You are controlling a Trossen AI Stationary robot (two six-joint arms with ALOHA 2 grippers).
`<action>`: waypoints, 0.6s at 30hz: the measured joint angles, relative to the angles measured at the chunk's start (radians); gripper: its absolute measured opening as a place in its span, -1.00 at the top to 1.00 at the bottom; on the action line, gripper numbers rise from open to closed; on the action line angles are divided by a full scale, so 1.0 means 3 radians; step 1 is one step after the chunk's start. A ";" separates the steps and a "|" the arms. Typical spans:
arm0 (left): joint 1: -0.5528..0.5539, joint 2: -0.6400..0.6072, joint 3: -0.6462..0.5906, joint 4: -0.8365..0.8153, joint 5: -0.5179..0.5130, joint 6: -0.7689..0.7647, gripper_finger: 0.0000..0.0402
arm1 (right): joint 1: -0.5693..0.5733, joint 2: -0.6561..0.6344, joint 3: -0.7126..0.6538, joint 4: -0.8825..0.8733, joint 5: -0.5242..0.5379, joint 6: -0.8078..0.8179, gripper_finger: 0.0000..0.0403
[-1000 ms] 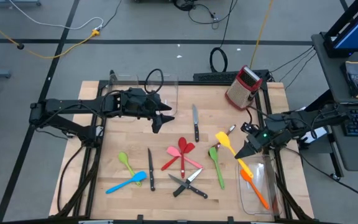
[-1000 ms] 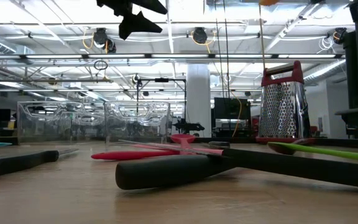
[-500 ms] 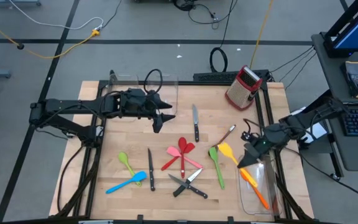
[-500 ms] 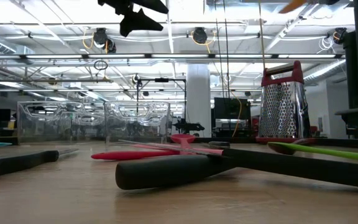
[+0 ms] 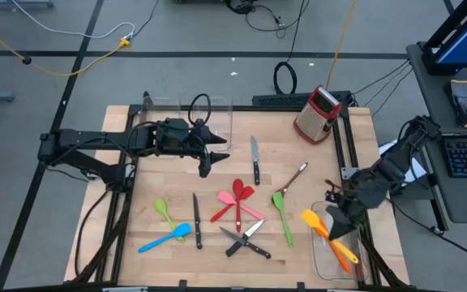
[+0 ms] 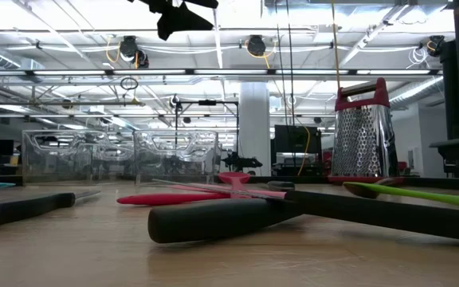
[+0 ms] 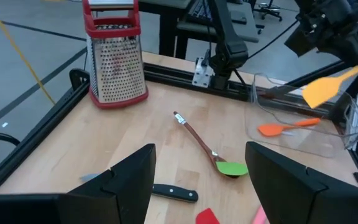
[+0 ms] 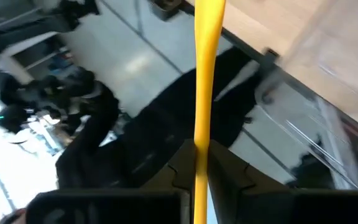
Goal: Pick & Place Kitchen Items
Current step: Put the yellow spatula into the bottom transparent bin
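The right gripper (image 5: 336, 229), clamped on the yellow spatula (image 5: 312, 218), has swung over the clear bin (image 5: 324, 261), which holds 1 orange spatula (image 5: 336, 247). The left gripper (image 5: 207, 162) hovers open; 4 knives (image 5: 255, 161) lie on the table (image 5: 136, 219).

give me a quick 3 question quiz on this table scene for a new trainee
1. True or false: the right tool is shut on the yellow spatula.
2. What already lies inside the clear bin at the table's right edge?
A. a green spoon
B. an orange spatula
C. a steel knife
3. Fill in: the left tool hangs open above the table near the far-left ____.

Key
1. True; it holds the handle, with the blade out over the bin.
2. B, the orange spatula.
3. Bin, the other clear bin.
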 joint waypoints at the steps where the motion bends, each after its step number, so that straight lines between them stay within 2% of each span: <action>1: -0.0005 0.0000 0.0000 0.0000 0.0002 0.0000 -0.26 | 0.0100 0.0001 0.0035 -0.0099 0.0066 0.0080 0.91; 6: -0.0020 0.0000 0.0000 0.0000 0.0000 0.0034 -0.26 | 0.0619 0.0062 0.0120 -0.0426 0.0318 0.0570 0.91; 10: -0.0031 0.0000 0.0000 -0.0005 0.0001 0.0125 -0.26 | 0.0945 0.0174 0.0133 -0.0480 0.0315 0.0935 0.91; 18: -0.0007 0.0000 0.0000 -0.0019 0.0000 0.0170 -0.26 | 0.0994 0.0533 0.0133 -0.0590 0.0332 0.0958 0.91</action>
